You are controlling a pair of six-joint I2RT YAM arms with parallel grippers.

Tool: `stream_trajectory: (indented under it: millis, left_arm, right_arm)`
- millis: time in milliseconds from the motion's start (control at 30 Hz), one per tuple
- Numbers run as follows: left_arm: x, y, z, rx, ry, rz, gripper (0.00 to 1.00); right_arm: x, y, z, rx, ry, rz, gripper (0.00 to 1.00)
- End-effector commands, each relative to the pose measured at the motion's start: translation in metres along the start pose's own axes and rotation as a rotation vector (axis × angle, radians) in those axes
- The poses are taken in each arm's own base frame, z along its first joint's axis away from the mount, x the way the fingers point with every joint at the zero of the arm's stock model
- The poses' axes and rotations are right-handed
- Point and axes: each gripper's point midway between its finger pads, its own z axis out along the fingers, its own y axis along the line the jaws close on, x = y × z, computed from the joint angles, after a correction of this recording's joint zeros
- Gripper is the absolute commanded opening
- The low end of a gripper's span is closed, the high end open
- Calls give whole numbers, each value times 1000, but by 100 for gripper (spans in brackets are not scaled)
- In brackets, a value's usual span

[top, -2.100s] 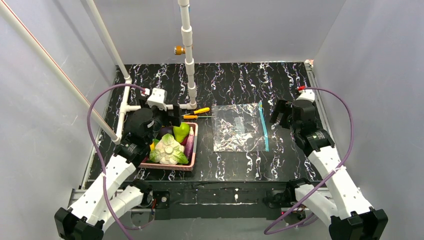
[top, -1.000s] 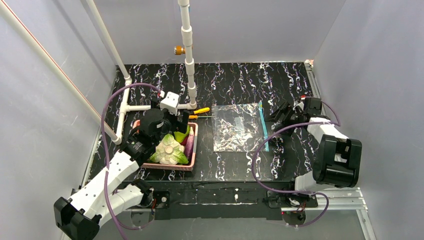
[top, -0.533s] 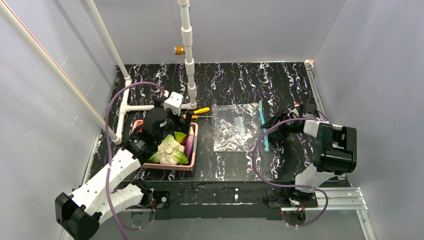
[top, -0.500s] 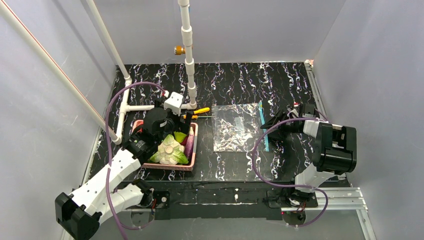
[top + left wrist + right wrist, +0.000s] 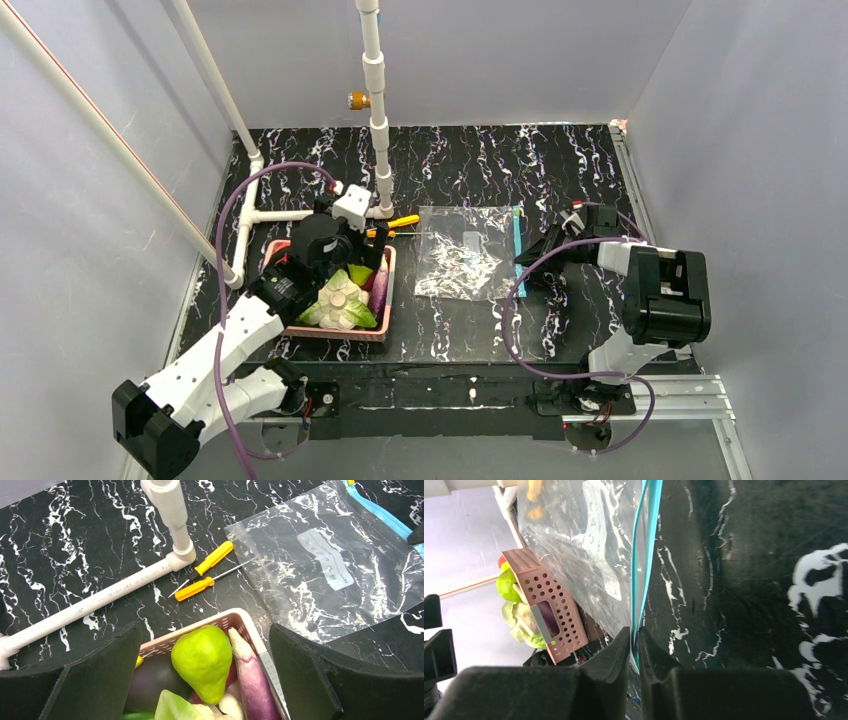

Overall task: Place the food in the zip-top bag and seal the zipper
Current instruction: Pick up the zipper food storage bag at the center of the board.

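The clear zip-top bag (image 5: 458,256) lies mid-table. My right gripper (image 5: 526,254) reaches in low from the right, shut on the teal zipper (image 5: 517,236). In the right wrist view the zipper (image 5: 647,555) runs down between the nearly touching jaws of the right gripper (image 5: 635,641), and the bag (image 5: 589,540) stretches away to the left. The food sits in a pink basket (image 5: 337,333): a green pear (image 5: 202,660), a purple oblong piece (image 5: 252,677) and a leafy head (image 5: 340,300). My left gripper (image 5: 205,636) hangs open over the pear, touching nothing.
Two yellow-handled screwdrivers (image 5: 206,576) lie between the basket (image 5: 240,616) and a white pipe frame (image 5: 378,120) that stands at the back left. Grey walls enclose the table on three sides. The right arm's purple cable (image 5: 510,310) loops over the table's front right.
My right gripper has closed onto the zipper edge. The bag's right edge has shifted slightly left. The left gripper has edged forward over the basket, still open.
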Motion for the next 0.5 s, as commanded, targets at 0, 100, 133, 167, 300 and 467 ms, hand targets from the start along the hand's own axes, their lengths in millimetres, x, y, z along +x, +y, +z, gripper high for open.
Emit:
stream_trajectory:
  millis: [0, 100, 133, 167, 300, 467]
  left_arm:
    - [-15, -12, -1, 58, -17, -4, 99]
    - [-13, -23, 1, 108, -3, -19, 99]
    - [-13, -28, 2, 131, 2, -33, 99]
    - [-13, -35, 2, 161, 8, -53, 99]
    - [-14, -68, 1, 317, 36, -102, 99]
    - [-19, -98, -4, 463, 73, -176, 99]
  right_arm:
    - [7, 24, 0, -76, 7, -90, 14]
    - [16, 40, -4, -89, 9, -146, 5]
    - [21, 47, -5, -90, 15, -174, 1]
    - [29, 54, -4, -85, 27, -203, 1]
    - [50, 79, -15, -53, 27, -327, 1]
    - [73, 108, -40, 14, -20, -525, 1]
